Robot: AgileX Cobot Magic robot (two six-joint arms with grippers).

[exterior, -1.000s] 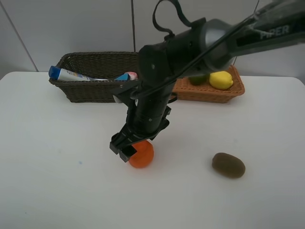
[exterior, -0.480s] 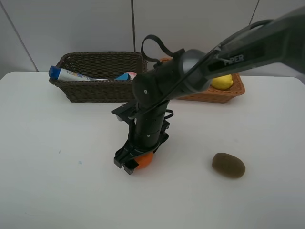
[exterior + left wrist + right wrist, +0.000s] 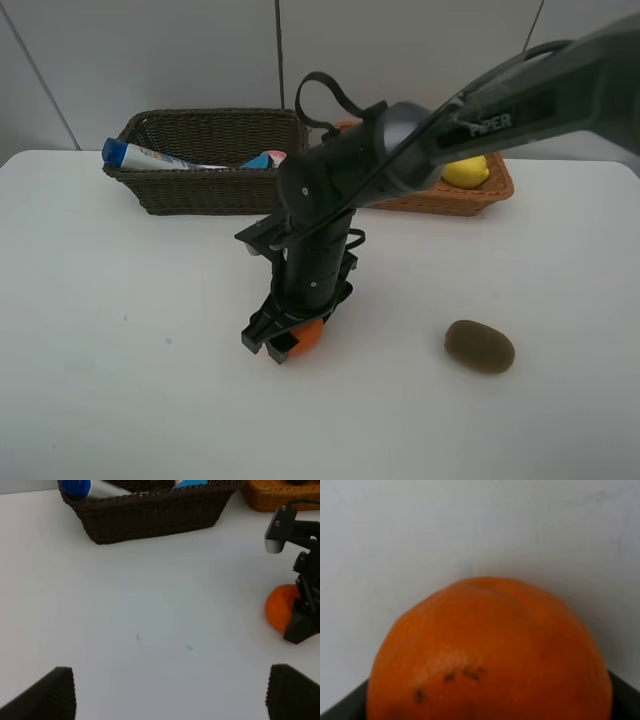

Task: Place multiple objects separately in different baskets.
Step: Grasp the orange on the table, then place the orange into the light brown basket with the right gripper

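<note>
- I see the dark woven basket (image 3: 210,160) holding a blue-capped bottle (image 3: 150,156); the tan basket (image 3: 470,190) holds a lemon (image 3: 466,171).
- My right end effector (image 3: 285,338) straddles the round orange (image 3: 306,336); I can't tell whether it grips. The left end effector (image 3: 170,692) is wide open, empty.

— Where's the orange (image 3: 307,336)?
— On the table, between the right pincer's (image 3: 281,341) fingers. The brown kiwi (image 3: 479,346) lies well apart; lemon (image 3: 466,171) sits in the tan basket (image 3: 480,196) beyond.
</note>
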